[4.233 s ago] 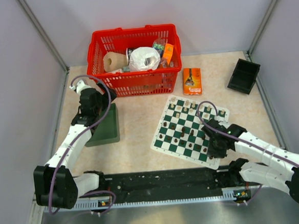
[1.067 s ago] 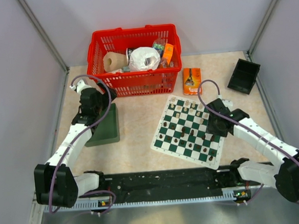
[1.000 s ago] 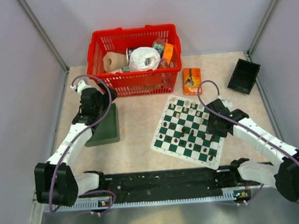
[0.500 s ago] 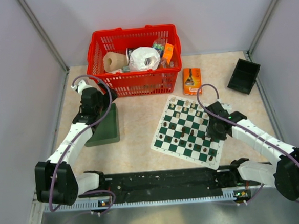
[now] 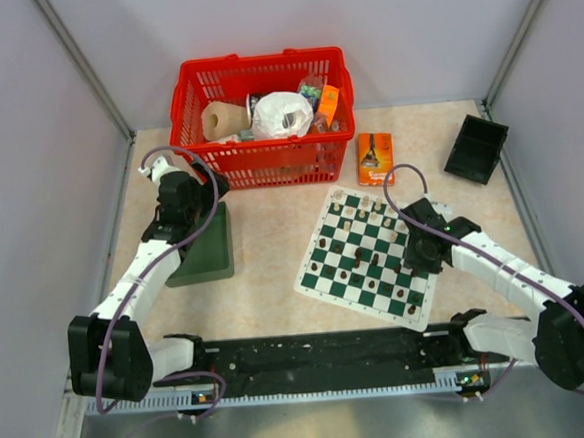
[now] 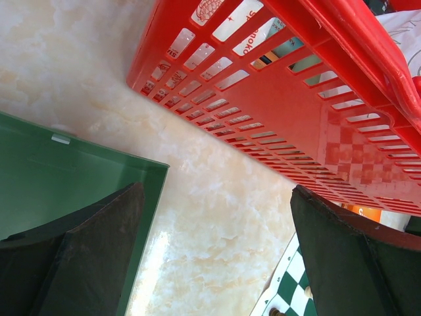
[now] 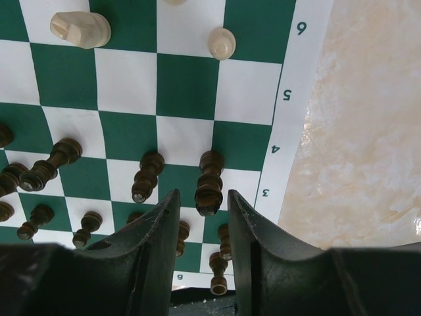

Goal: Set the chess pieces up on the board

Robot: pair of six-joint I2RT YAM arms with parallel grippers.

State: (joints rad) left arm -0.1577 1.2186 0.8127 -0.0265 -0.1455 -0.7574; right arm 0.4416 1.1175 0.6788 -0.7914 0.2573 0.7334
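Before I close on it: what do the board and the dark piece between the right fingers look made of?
The board: probably a thin vinyl or printed mat, matte, lying flat with rank numbers printed on its white border. The dark piece: turned wood or brown plastic, slight sheen, ringed stem; the look leaves it open.

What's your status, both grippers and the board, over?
Left gripper open, empty, above edge of green tray. Right gripper open, astride a dark piece near numbered edge of the board, not clamped. Another dark piece close beside; tight clearance.
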